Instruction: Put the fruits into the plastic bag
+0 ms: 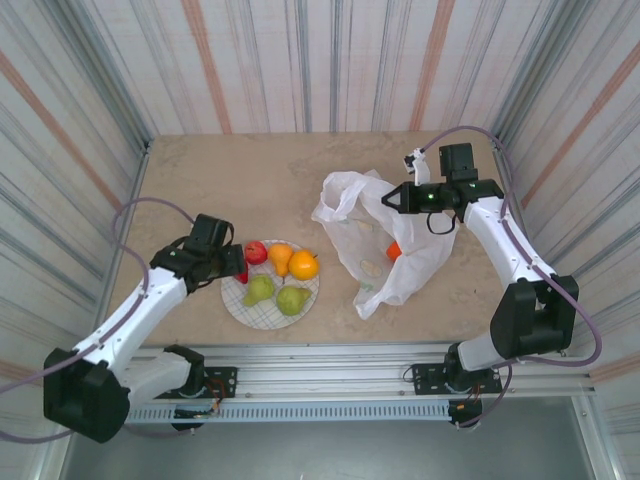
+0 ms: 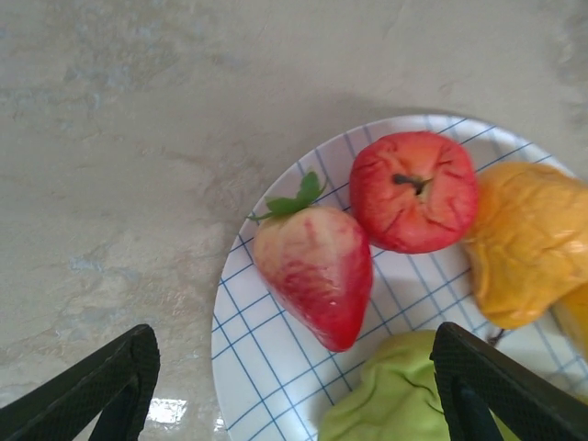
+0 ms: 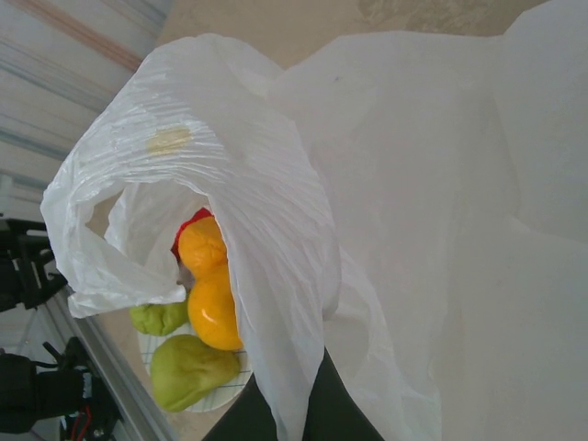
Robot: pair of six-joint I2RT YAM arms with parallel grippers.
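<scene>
left jaws: open, over strawberry [image 2: 317, 276] on plaid plate [image 2: 257, 367] | right jaws: closed on plastic bag [image 1: 345, 205] edge, held up

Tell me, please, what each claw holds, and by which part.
The right claw is shut on the plastic bag, at its raised edge. The left claw is open, holding nothing.

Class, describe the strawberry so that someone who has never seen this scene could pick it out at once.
On the beige table, find the round checked plate of fruit near the left arm. At the plate's left edge, beside the red apple, lies the strawberry: red fading to pale cream, tapering to a point, with green leaves, unlike the round apple.
</scene>
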